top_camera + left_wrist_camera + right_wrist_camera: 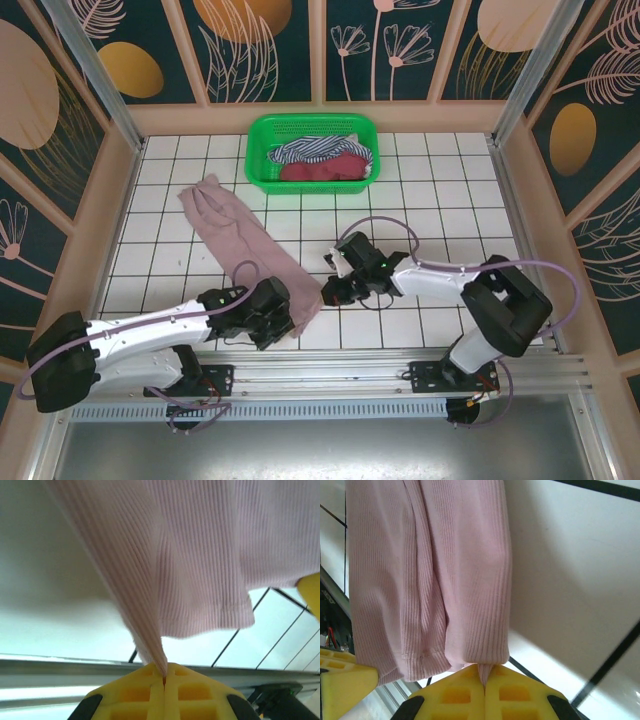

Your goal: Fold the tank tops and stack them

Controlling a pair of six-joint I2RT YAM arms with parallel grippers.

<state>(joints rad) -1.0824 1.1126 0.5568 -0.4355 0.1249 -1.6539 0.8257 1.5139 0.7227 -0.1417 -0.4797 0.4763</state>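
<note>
The pink tank top [243, 243] lies on the white tiled table [440, 200] as a long narrow strip, on the arms' side of the green basket [258, 150]. Its long axis runs diagonally. The far end lies to the left of the basket, and the near end lies well away from the basket, toward the arms.

The left hand [293, 318] and the right hand [329, 293] meet at that near end, close beside each other. The overhead view hides the cloth's near edge beneath them.

The left wrist view shows what the overhead view cannot. The left hand [164, 674] is clenched, with a thin fold of the ribbed pink tank top [200, 555] pinched between its yellow fingers, beside a stitched hem [227, 621]. One finger of the right hand [311, 594] is cut off at the frame edge.

In the right wrist view the right hand [484, 676] is likewise clenched on a fold of the pink tank top [440, 570]. A finger of the left hand [345, 681] lies just beside it.

Inside the basket, the striped top [303, 149] and the dark red top [322, 171] lie bunched together. Their outlines are hard to make out.
</note>
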